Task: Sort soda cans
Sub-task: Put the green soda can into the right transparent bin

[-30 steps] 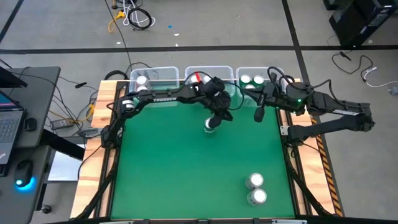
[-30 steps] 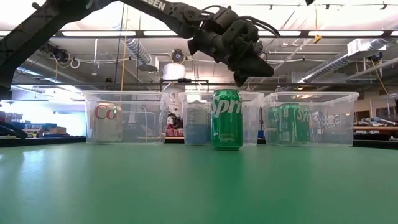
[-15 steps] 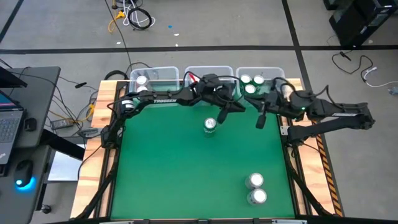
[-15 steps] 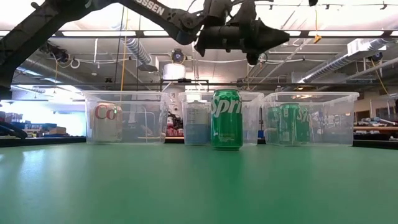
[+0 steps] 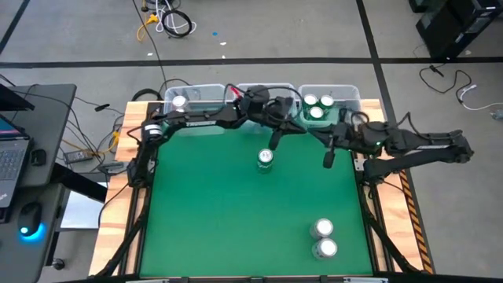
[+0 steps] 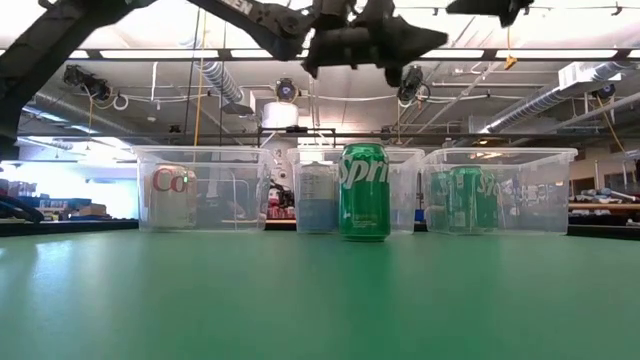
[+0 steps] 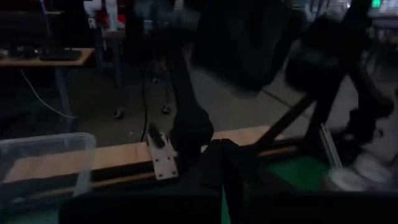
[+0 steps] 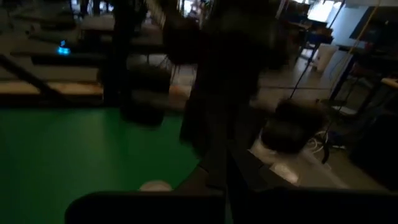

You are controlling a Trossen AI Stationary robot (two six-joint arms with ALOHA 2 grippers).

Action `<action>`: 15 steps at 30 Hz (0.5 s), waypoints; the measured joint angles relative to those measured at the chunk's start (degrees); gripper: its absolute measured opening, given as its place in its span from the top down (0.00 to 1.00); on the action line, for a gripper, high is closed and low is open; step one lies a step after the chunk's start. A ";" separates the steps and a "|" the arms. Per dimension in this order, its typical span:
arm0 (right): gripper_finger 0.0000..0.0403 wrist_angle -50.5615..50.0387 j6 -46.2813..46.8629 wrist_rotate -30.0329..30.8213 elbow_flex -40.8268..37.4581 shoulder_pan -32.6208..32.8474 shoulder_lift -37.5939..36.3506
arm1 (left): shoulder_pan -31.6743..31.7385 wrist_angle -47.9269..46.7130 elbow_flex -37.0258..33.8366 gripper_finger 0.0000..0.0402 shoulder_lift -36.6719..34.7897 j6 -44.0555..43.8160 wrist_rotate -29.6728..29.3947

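Observation:
A green soda can [image 5: 266, 158] [image 6: 363, 191] stands upright on the green table, a little before the bins. My left gripper [image 5: 273, 145] [image 7: 224, 163] hovers shut well above and beyond it, pointing level, touching nothing. My right gripper [image 5: 328, 159] [image 8: 217, 168] is shut and holds nothing, in the air to the can's right. Two silver cans [image 5: 322, 228] [image 5: 324, 248] stand near the table's right front. Three green-sided cans [image 5: 314, 106] sit in the right bin, and one can [image 5: 179, 101] sits in the left bin.
Three clear plastic bins [image 5: 194, 93] [image 5: 267, 88] [image 5: 339, 90] line the far edge; the low view shows a pale can [image 6: 318, 198] in the middle one. Wooden rails [image 5: 130, 157] border the table. Open green surface [image 5: 220, 220] lies at the left and front.
My left gripper has risen from just over the green can and tipped from pointing down to level, drawing a little toward the far edge. The can stays upright where it was. My right gripper has sunk slightly, nearer the table.

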 joint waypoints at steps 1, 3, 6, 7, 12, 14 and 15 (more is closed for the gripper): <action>1.00 0.75 -0.12 0.00 -1.42 -0.06 -0.03 | 0.08 -0.12 -1.50 0.99 -1.17 1.58 -0.02; 1.00 2.54 0.09 -0.01 -3.88 -0.06 -0.08 | 0.49 -0.30 -5.44 0.99 -3.80 4.29 -1.73; 1.00 6.44 1.36 -0.03 -7.13 -0.04 -0.13 | 1.21 1.85 -13.43 0.99 -8.67 6.80 -4.45; 1.00 8.09 2.10 -0.06 -8.13 0.04 0.16 | 1.50 3.81 -16.32 1.00 -10.63 6.98 -4.98; 1.00 17.48 5.42 -3.08 -12.66 0.11 4.50 | 2.42 14.14 -34.33 1.00 -21.83 6.83 -6.33; 1.00 20.69 6.82 -4.90 -13.36 0.07 7.99 | 2.32 17.66 -41.93 1.00 -26.91 6.79 -8.09; 1.00 22.11 7.69 -5.23 -13.38 0.13 9.89 | 2.23 19.72 -45.41 1.00 -29.57 6.75 -9.10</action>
